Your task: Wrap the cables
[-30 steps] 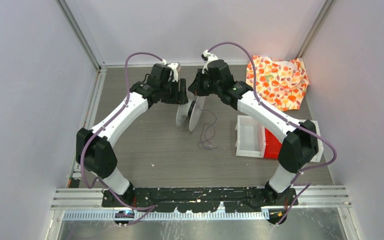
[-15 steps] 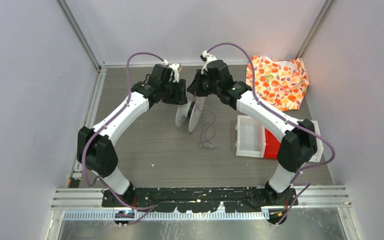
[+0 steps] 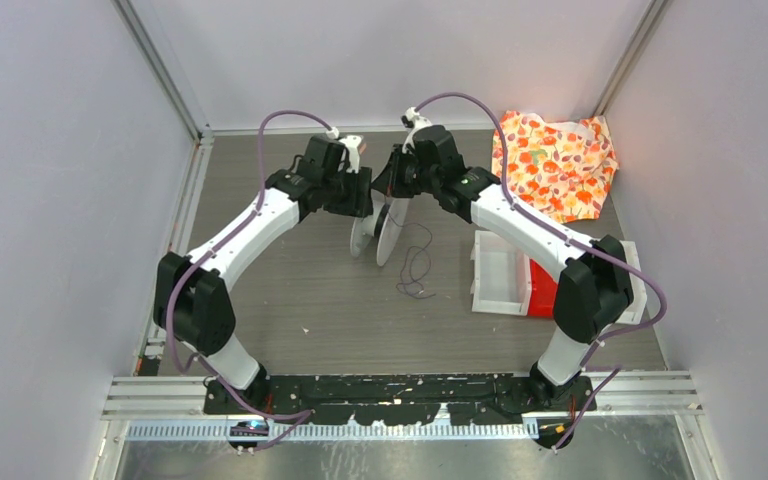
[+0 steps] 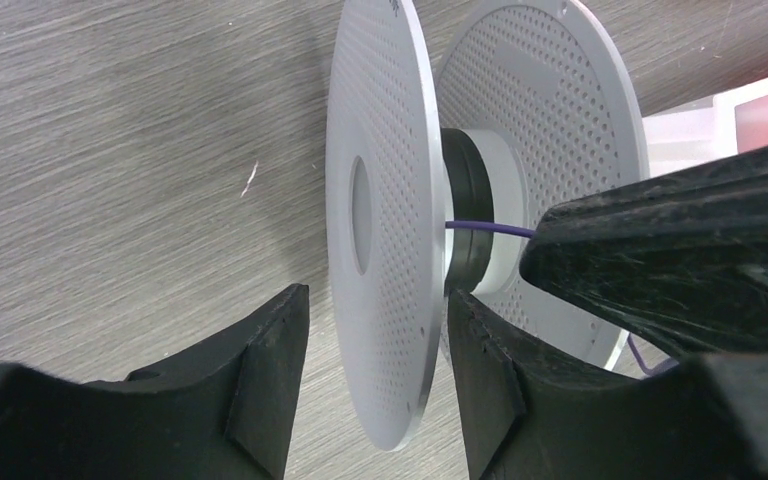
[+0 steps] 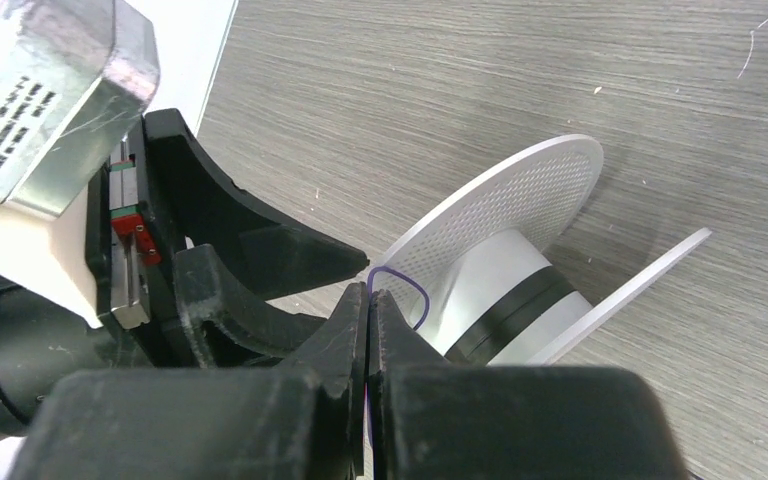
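A white spool (image 3: 380, 228) with two perforated flanges stands on edge at mid table. The thin purple cable (image 3: 415, 265) trails from it in loose loops on the wood to the right. My left gripper (image 4: 375, 300) is open and straddles the near flange (image 4: 380, 200), with a gap showing on the left side. A strand of cable (image 4: 490, 228) leaves the dark band on the hub (image 4: 470, 220). My right gripper (image 5: 371, 290) is shut on the cable (image 5: 410, 285), which arcs from its tips down to the spool (image 5: 505, 270). The two grippers sit close together above the spool.
An orange floral cloth (image 3: 555, 160) lies in the back right corner. A white tray (image 3: 500, 272) with a red bin (image 3: 543, 290) sits right of the spool, under the right arm. Grey walls close in on both sides and at the back.
The left gripper has stayed over the spool flange and its jaws have narrowed a little. The right gripper stays shut on the cable.
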You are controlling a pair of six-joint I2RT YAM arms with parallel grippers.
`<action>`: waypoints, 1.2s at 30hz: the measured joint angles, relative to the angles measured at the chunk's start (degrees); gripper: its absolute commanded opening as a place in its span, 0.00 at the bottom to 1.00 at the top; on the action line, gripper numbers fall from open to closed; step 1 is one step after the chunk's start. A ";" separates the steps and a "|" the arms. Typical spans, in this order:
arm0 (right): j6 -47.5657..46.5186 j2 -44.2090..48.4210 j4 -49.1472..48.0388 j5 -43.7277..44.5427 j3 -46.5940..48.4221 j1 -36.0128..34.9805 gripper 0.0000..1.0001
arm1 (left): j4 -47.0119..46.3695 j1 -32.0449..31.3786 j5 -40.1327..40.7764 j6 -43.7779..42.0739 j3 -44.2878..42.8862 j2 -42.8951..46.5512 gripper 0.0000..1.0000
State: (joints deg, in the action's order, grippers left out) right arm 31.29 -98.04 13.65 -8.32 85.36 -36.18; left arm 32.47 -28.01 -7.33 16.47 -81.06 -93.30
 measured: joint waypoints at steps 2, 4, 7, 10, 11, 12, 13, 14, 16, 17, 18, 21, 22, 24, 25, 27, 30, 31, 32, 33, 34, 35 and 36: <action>0.61 0.00 -0.15 -0.17 -0.37 0.00 0.01 | -0.85 0.00 -0.31 0.04 0.59 0.35 0.52; 1.05 0.00 -0.72 -0.26 -0.76 0.00 0.01 | -1.33 0.00 -0.37 0.11 1.14 0.72 0.50; 1.79 0.02 -1.66 -0.33 -1.60 0.07 0.01 | -2.08 0.00 -0.44 0.13 1.44 0.96 0.53; 2.62 0.02 -2.49 -0.35 -2.40 0.31 0.01 | -2.34 0.00 -0.46 0.09 1.75 1.18 0.59; 3.04 0.04 -2.93 -0.35 -2.75 0.35 0.01 | -2.36 0.00 -0.48 0.07 1.92 1.29 0.62; 3.43 0.07 -3.28 -0.35 -3.08 0.44 0.00 | -2.47 0.00 -0.48 0.07 2.16 1.46 0.63; 3.87 0.07 -3.76 -0.37 -3.50 0.59 0.01 | -2.51 0.00 -0.48 0.04 2.36 1.62 0.64; 4.26 0.07 -4.00 -0.42 -3.78 0.70 0.01 | -2.60 0.00 -0.46 0.07 2.58 1.79 0.64; 5.09 0.07 -4.55 -0.59 -4.28 0.81 0.01 | -2.62 0.00 -0.46 0.07 2.73 2.03 0.63; 5.31 0.07 -4.68 -0.63 -4.37 0.83 0.01 | -2.62 0.00 -0.48 0.07 2.73 2.08 0.61; 5.55 0.07 -4.92 -0.72 -4.39 0.94 0.00 | -2.64 0.00 -0.46 0.04 2.73 2.14 0.60; 6.21 0.74 -5.53 -0.83 -4.76 1.05 0.01 | -2.64 0.00 -0.48 0.04 2.73 2.21 0.58; 6.36 1.09 -5.62 -0.83 -4.90 1.05 0.01 | -2.64 0.00 -0.46 0.02 2.73 2.21 0.58; 6.49 2.10 -5.97 -0.83 -5.09 1.11 0.01 | -2.64 0.00 -0.48 0.02 2.73 2.21 0.57; 6.58 2.69 -6.19 -0.83 -5.16 1.14 0.01 | -2.64 0.00 -0.48 0.04 2.73 2.21 0.57; 6.64 3.54 -6.71 -0.90 -5.18 1.18 0.00 | -2.64 0.00 -0.50 0.04 2.73 2.21 0.56; 6.82 4.07 -7.67 -1.14 -5.18 1.20 0.01 | -2.67 0.00 -0.52 0.07 2.73 2.21 0.53; 6.88 4.07 -7.93 -1.27 -5.18 1.31 0.01 | -2.69 0.00 -0.55 0.07 2.73 2.21 0.53; 6.99 4.07 -7.98 -1.36 -5.20 1.40 0.01 | -2.69 0.00 -0.52 0.07 2.73 2.21 0.53; 7.08 4.07 -7.98 -1.51 -5.27 1.42 0.01 | -2.71 0.00 -0.52 0.09 2.73 2.21 0.53; 7.26 4.07 -8.02 -1.57 -5.27 1.42 0.00 | -2.73 0.00 -0.52 0.11 2.75 2.21 0.53; 7.37 4.07 -8.04 -1.73 -5.29 1.42 0.01 | -2.75 0.00 -0.52 0.13 2.75 2.21 0.53; 7.50 4.07 -8.04 -1.81 -5.31 1.42 0.00 | -2.86 0.00 -0.50 0.22 2.75 2.21 0.55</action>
State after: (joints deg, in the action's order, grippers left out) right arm 38.79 -93.97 5.61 -10.13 80.05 -34.76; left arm 29.61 -28.01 -7.84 16.69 -78.30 -91.09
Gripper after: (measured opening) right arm 0.025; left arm 0.533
